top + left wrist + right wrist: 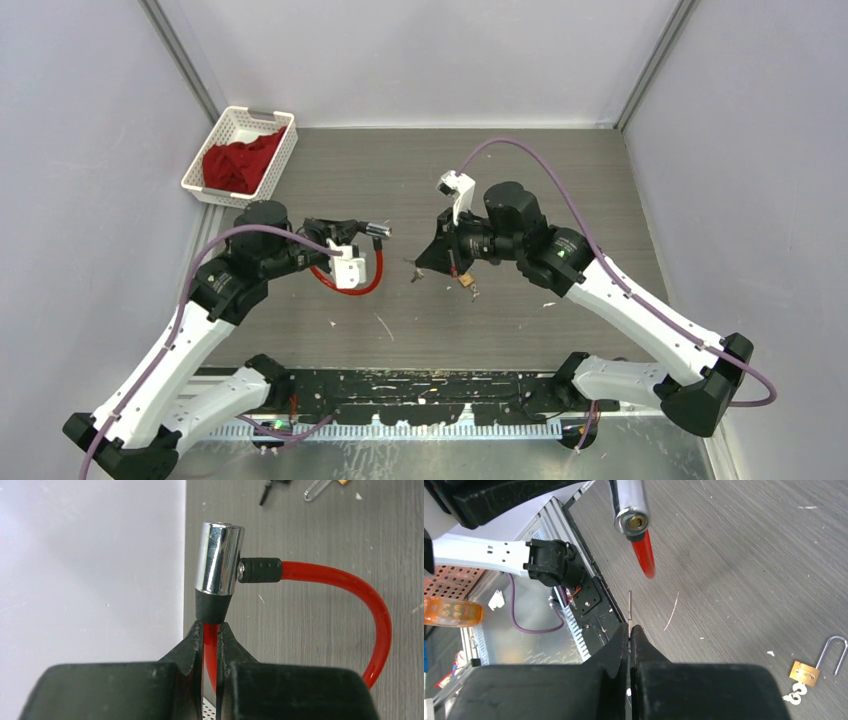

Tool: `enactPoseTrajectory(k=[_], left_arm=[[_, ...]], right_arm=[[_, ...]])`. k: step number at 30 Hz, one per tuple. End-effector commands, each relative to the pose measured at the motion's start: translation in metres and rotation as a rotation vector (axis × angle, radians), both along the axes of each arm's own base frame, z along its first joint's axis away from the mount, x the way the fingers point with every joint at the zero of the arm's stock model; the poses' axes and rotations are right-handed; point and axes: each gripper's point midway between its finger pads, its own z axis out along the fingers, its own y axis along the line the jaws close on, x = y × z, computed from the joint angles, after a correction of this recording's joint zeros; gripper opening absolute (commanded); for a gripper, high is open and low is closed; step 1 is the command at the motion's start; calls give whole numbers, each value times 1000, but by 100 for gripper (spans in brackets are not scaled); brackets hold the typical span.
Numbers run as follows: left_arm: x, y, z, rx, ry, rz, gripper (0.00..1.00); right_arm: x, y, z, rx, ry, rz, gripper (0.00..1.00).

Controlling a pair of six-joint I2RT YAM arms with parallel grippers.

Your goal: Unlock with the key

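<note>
A red cable lock (366, 285) with a chrome cylinder (378, 229) hangs in my left gripper (362, 238). In the left wrist view the left gripper (212, 630) is shut on the red cable (211, 645) just below the black collar, and the chrome cylinder (218, 557) stands upright above the fingertips. My right gripper (424, 263) is shut on a thin key (630, 605) that sticks out beyond the right gripper (630, 628). The cylinder's keyhole (636, 523) faces the right wrist camera. The key tip is short of it, a gap apart.
A small brass padlock (806, 672) with a silver shackle and its keys lies on the grey table (560, 190) under the right wrist, also in the top view (467, 283). A white basket (282, 160) with red cloth (236, 166) stands at the back left.
</note>
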Motion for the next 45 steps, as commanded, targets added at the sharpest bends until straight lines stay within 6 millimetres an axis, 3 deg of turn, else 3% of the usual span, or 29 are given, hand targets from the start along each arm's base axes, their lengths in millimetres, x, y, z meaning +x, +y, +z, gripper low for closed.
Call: enactPoseTrajectory(k=[1, 13, 19, 45], left_arm=[[7, -1, 60, -240, -63, 86, 0], [-27, -13, 53, -299, 29, -42, 0], [-33, -16, 50, -296, 42, -74, 0], [-40, -17, 49, -272, 45, -111, 0]], right_arm=[[12, 4, 44, 100, -178, -29, 1], [-3, 7, 79, 236, -222, 23, 1], [-11, 10, 90, 276, -209, 62, 1], [-6, 15, 72, 212, -161, 66, 1]])
